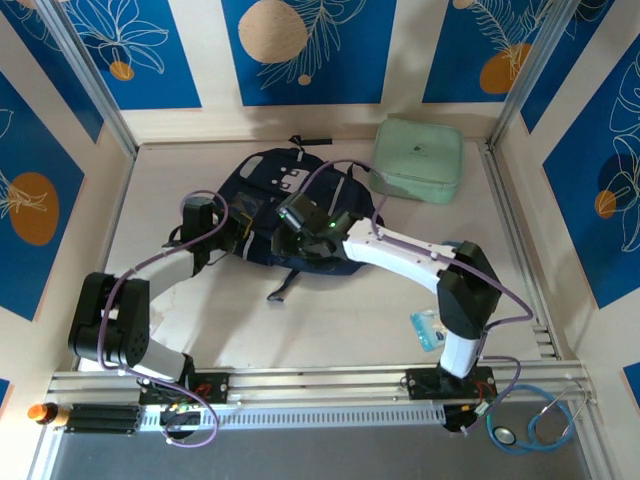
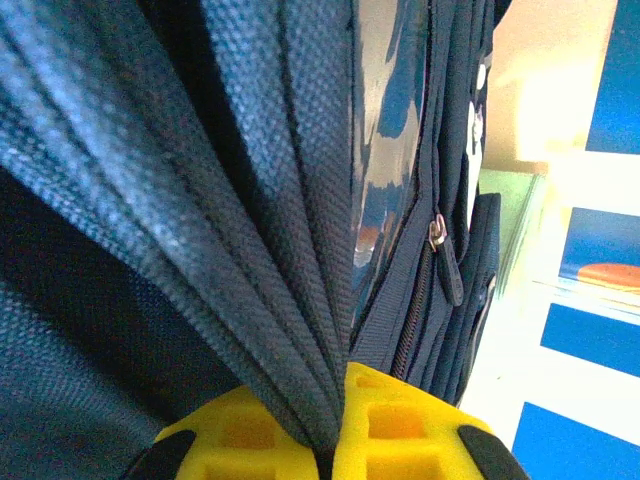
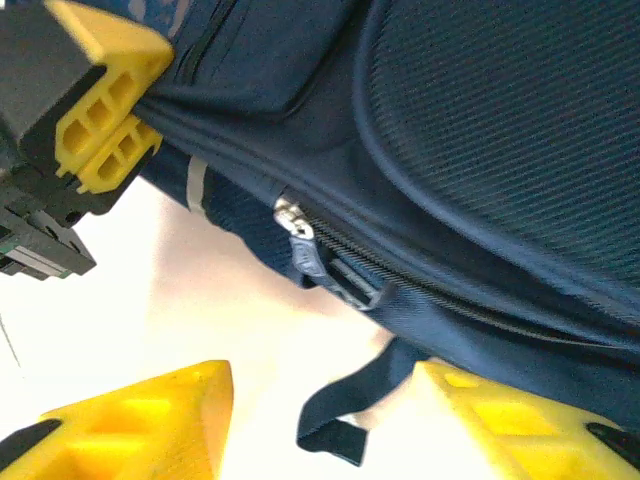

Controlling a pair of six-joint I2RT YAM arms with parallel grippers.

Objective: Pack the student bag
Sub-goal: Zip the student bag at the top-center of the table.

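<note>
— Where does the student bag (image 1: 272,187) lie?
— Flat on the pale table (image 1: 330,325), towards the back and roughly midway across; a mint-green zip case (image 1: 417,160) sits just beside its far right corner.
— And the left gripper (image 1: 240,232)?
— At the bag's left edge. The left wrist view shows its yellow fingers (image 2: 400,425) pressed together on a bunch of navy fabric folds, so it is clamped on the bag; the cloth fans up and away from the pinch; a metal zipper pull (image 2: 437,232) hangs on a seam further along.
— Does the other wrist camera agree?
— It does; the left gripper (image 3: 105,135) shows at the upper left of the right wrist view, closed on the bag's rim, close to a pale stripe (image 3: 197,185).
— The right gripper (image 1: 298,222)?
— Over the bag's near middle, just beside the left one. Its fingers (image 3: 150,425) stand well apart and hold nothing; the bag's side rises just ahead of them; a silver zip slider (image 3: 293,220) sits on that side, beyond the gap; a dark strap loop (image 3: 335,420) hangs down from the bag between the two fingers. The strap does not touch the finger on the left of the right wrist view; whether it touches the other finger cannot be told.
</note>
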